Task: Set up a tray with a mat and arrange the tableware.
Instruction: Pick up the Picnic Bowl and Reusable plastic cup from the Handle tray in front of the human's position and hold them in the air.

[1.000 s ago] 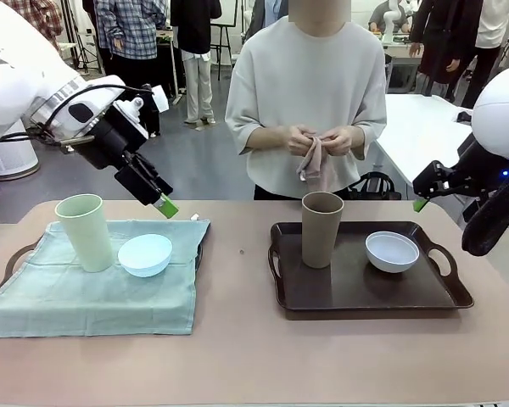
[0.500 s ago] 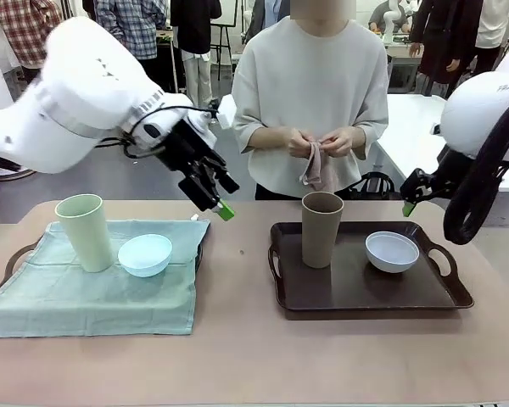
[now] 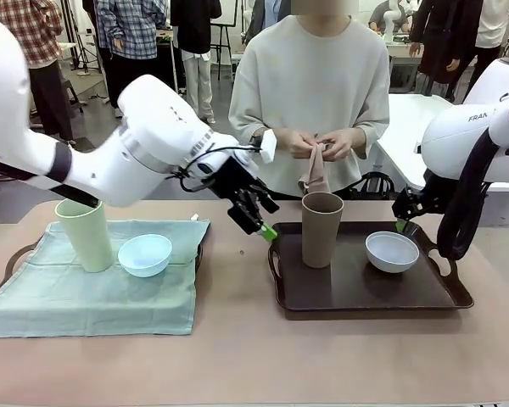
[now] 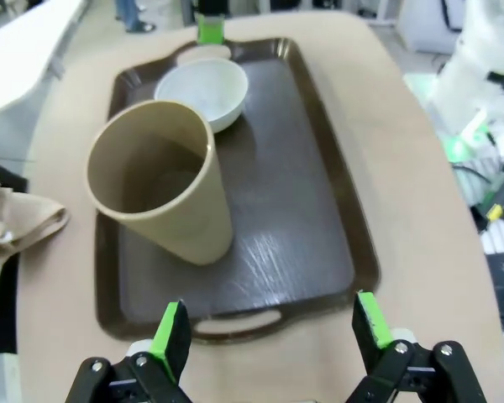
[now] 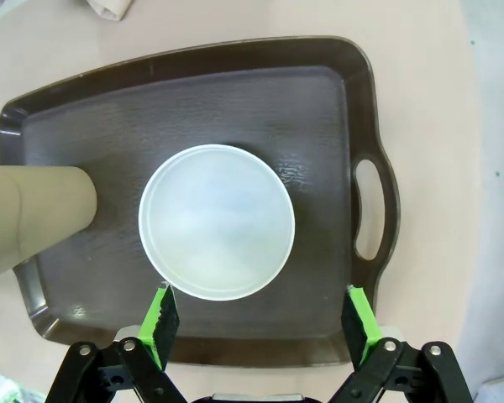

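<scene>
The pale brown table stands in a large room with a grey floor. Behind it, on the right, there is a white table, with a black bag low beside it. Several people stand at the back. The light is even.

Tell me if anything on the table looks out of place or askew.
Nothing is spilled or tipped. The pale green mat sprawls loosely over the front edge of the left tray, while the brown cup and white bowl stand on a bare dark tray with no mat.
</scene>
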